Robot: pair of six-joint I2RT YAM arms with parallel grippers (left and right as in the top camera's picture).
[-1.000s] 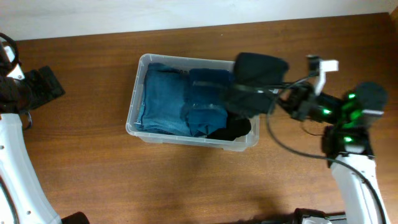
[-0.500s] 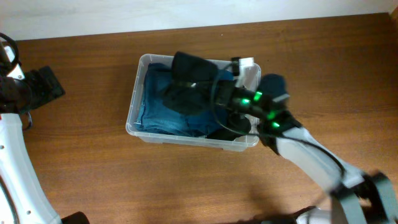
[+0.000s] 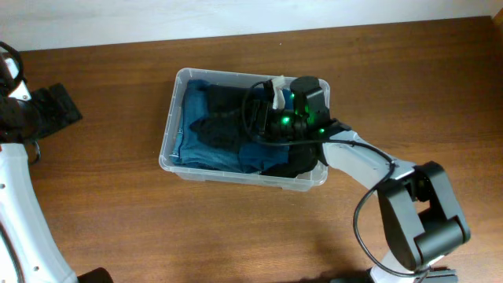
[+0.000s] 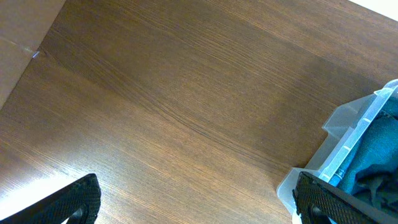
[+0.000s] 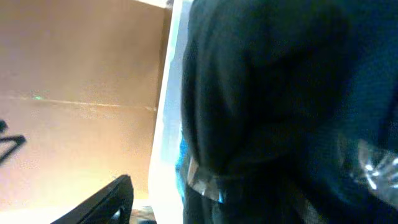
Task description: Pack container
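The container (image 3: 167,135) is a clear plastic bin in the middle of the table, holding folded blue clothes (image 3: 198,140). A black garment (image 3: 220,119) lies on top of them, and another dark piece (image 3: 297,162) sits at the bin's front right. My right gripper (image 3: 258,118) reaches into the bin from the right, low over the black garment. In the right wrist view one finger (image 5: 112,196) stands wide to the left beside the white rim (image 5: 165,124), and the black garment (image 5: 267,93) fills the rest and hides the other finger. My left gripper (image 4: 196,208) is open over bare wood, left of the container's corner (image 4: 348,143).
The brown wooden table (image 3: 102,220) extends all around the bin. My left arm (image 3: 51,110) stays at the far left edge. A pale wall strip (image 3: 236,16) runs along the back of the table.
The right arm swung from right of the bin into it with the black garment. The garment now lies on the blue clothes and the right jaws have opened. The left arm has not moved.
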